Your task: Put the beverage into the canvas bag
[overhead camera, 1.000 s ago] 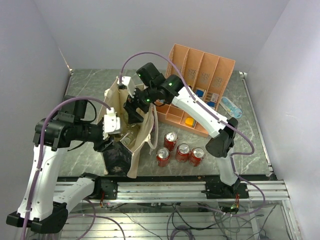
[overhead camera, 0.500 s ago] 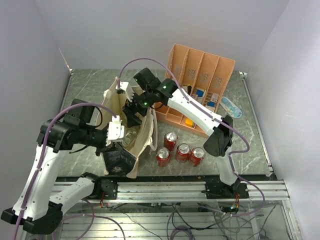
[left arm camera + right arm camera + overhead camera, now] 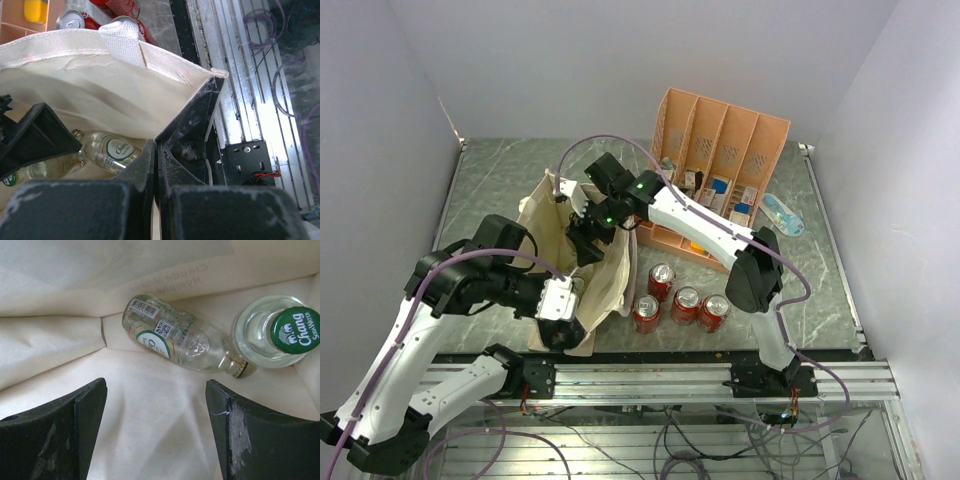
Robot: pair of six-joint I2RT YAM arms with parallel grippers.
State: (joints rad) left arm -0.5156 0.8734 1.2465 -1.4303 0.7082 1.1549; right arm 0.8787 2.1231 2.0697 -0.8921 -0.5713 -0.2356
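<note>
The cream canvas bag [image 3: 612,272] stands open at the table's left middle, its dark mottled panel [image 3: 192,122] at the near end. My left gripper [image 3: 156,150] is shut on the rim where that panel meets the cream side. My right gripper [image 3: 156,405] hangs open inside the bag [image 3: 150,385], holding nothing. Below it a clear glass beverage bottle [image 3: 175,335] lies on its side on the bag floor. A second bottle with a green cap [image 3: 295,330] stands upright beside it. From the left wrist view the lying bottle [image 3: 107,150] also shows.
Several red cans [image 3: 686,303] stand on the table right of the bag. An orange-pink divided organizer [image 3: 720,135] stands at the back right. A clear plastic bottle [image 3: 782,213] lies beside it. The metal rail [image 3: 660,378] runs along the near edge.
My left gripper closed on the bag's near end and drew back toward the near edge, stretching the mouth. My right gripper moved lower and stays open inside the bag.
</note>
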